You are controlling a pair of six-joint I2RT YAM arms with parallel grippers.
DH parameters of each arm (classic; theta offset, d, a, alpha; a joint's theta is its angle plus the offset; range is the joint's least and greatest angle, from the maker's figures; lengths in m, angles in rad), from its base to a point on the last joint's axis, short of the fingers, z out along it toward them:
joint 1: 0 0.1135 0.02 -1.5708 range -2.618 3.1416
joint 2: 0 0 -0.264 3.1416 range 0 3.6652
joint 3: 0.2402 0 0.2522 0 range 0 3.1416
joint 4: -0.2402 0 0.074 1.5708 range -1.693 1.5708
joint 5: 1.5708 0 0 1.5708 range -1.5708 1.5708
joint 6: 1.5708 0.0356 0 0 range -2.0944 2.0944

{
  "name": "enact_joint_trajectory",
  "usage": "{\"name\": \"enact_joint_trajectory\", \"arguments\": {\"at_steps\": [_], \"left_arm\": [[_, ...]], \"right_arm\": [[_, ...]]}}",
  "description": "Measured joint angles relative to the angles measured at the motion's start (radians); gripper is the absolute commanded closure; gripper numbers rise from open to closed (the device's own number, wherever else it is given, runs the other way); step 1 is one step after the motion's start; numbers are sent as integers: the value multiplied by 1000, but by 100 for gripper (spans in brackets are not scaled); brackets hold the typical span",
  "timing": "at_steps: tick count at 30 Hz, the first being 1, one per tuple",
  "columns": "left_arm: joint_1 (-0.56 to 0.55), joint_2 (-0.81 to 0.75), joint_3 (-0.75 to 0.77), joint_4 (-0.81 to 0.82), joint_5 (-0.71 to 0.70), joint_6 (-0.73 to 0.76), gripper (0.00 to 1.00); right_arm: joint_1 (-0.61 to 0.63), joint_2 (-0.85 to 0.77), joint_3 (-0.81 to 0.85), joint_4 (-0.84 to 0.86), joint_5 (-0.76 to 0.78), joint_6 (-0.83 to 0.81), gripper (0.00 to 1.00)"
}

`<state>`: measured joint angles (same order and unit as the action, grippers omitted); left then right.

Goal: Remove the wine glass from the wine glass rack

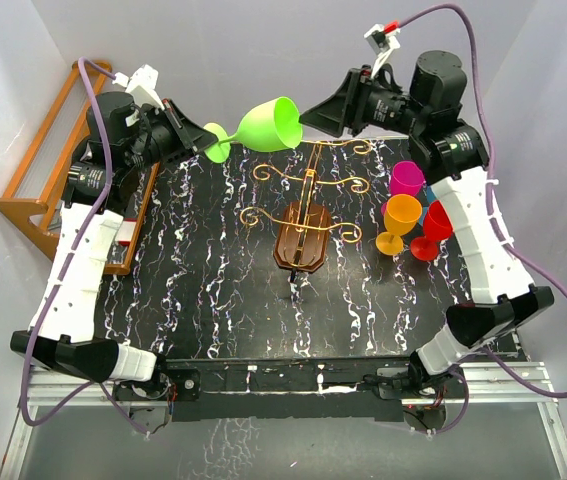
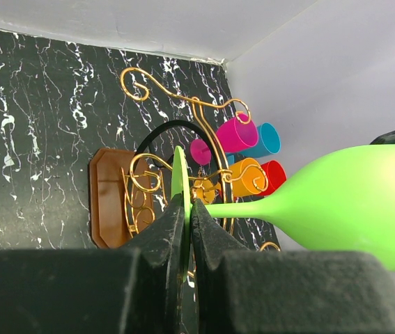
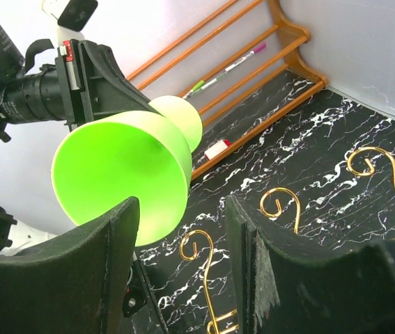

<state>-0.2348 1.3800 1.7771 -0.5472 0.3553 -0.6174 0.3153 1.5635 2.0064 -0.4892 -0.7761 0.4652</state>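
A lime green wine glass hangs sideways in the air behind the wine glass rack, clear of its gold scroll arms. My left gripper is shut on the glass's flat foot; the left wrist view shows the foot disc pinched between its fingertips, with stem and bowl pointing right. My right gripper is open at the bowl's mouth. In the right wrist view the bowl sits just in front of its left finger, not gripped. The rack's brown base stands mid-table.
Magenta, orange and red cups, with a blue one behind, stand right of the rack. An orange-brown slatted shelf leans at the left table edge, holding pens. White walls enclose the black marbled table.
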Motion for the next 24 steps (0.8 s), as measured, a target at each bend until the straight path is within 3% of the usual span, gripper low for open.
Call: {"name": "enact_joint_trajectory", "arguments": {"at_steps": [6,7,8,9,10,11,12,13,14,20,24], "left_arm": [[0,0,0,0,0,-3,100],[0,0,0,0,0,-3,100],[0,0,0,0,0,-3,100],[0,0,0,0,0,-3,100],[0,0,0,0,0,-3,98],[0,0,0,-3,-6,2,85],[5,0,0,-3,-5,1,64],[6,0,0,-3,-8,3,19],[5,0,0,-4,-13,-4,5],[2,0,-9,-29,-79,-21,3],[3,0,-29,-32,-125,-48,3]], "right_arm": [[102,77,88,-76,89,-66,50],[120,90,95,-90,106,-73,60],[134,101,102,-101,120,-80,80],[150,118,119,-121,137,-91,91],[164,135,135,-137,154,-100,92],[174,148,147,-153,182,-103,92],[177,157,151,-169,211,-99,92],[178,159,151,-175,232,-97,92],[178,160,148,-181,256,-98,92],[180,65,23,-184,540,-97,92],[167,-53,-58,-187,848,-100,92]]}}
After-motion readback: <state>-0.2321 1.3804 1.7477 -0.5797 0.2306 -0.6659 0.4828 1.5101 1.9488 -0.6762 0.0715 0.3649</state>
